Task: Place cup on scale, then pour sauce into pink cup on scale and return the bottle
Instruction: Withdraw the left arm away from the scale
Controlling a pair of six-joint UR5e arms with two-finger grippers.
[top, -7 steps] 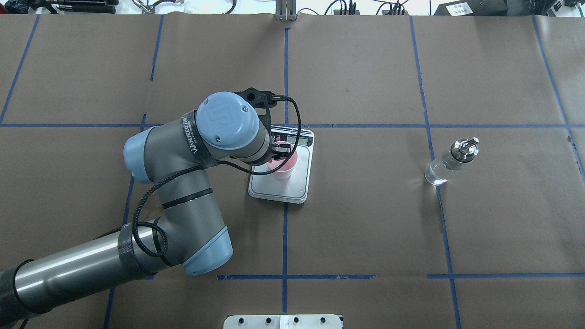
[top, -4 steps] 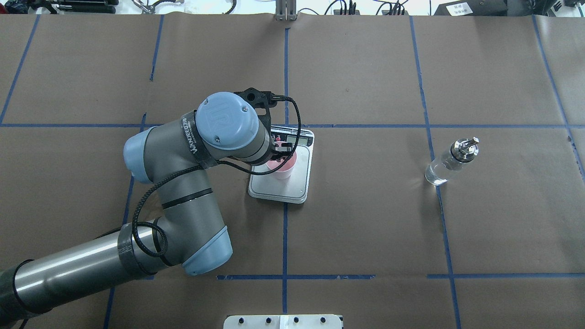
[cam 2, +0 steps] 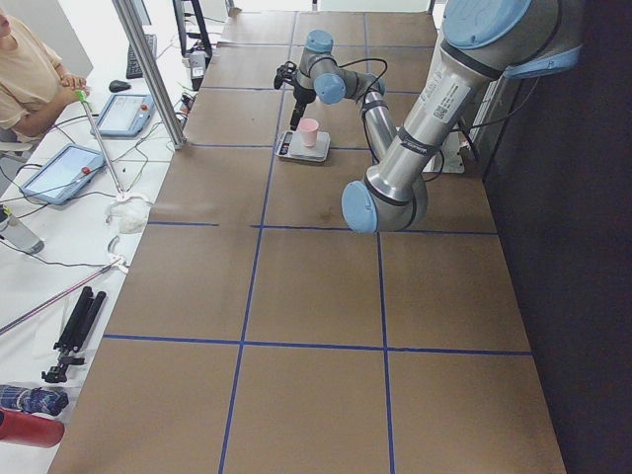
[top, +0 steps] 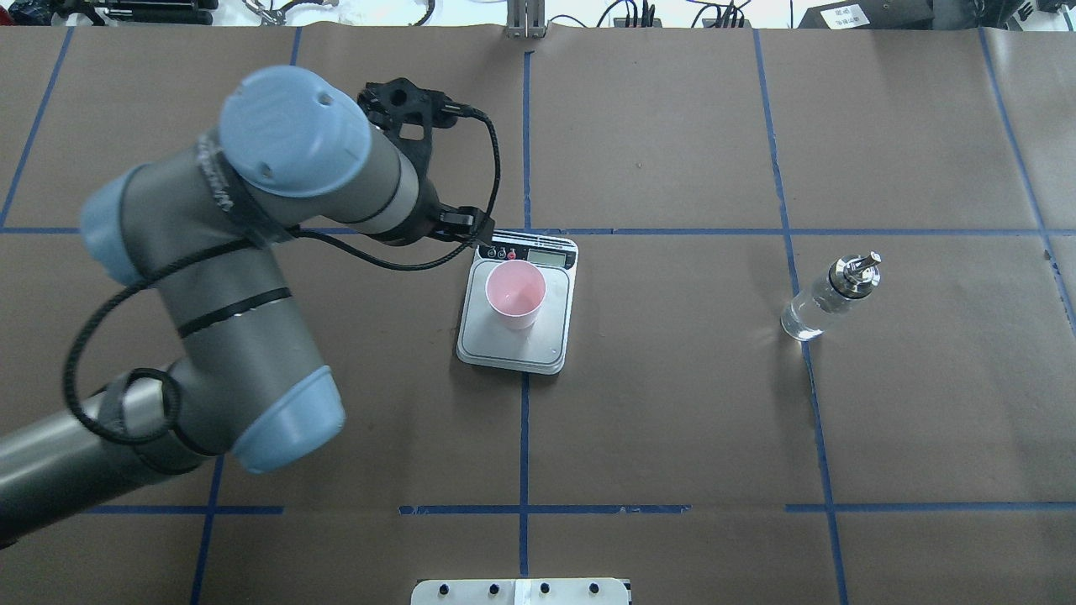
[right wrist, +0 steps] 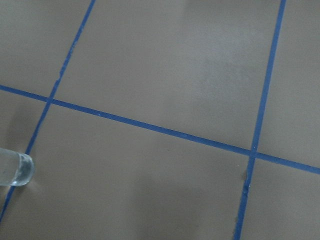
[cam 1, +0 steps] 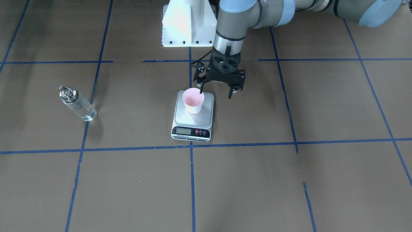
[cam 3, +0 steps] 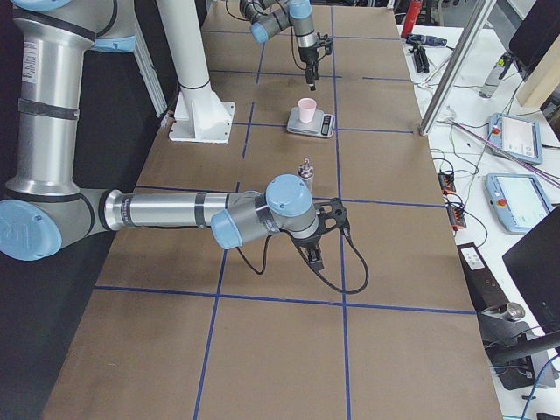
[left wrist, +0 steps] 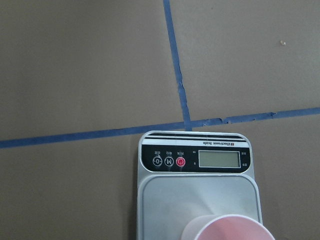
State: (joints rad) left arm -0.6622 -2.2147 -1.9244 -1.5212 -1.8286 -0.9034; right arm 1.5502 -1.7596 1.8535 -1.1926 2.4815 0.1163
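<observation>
So the bottle point(cam 1: 77, 103) is seen standing upright on the brown surface point(cam 1: 289, 180), well apart from the scale point(cam 1: 192, 121), where the cup point(cam 1: 193, 100) is set upright; the left gripper point(cam 1: 216, 93) is spread wide just beside it, nothing held. Right gripper point(cam 3: 313, 254): empty, though whether it's open or closed can't be told.

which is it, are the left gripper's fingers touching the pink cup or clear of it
Apart. The overhead view shows the cup with its whole rim bare and the left gripper off beyond the scale corner.
</observation>
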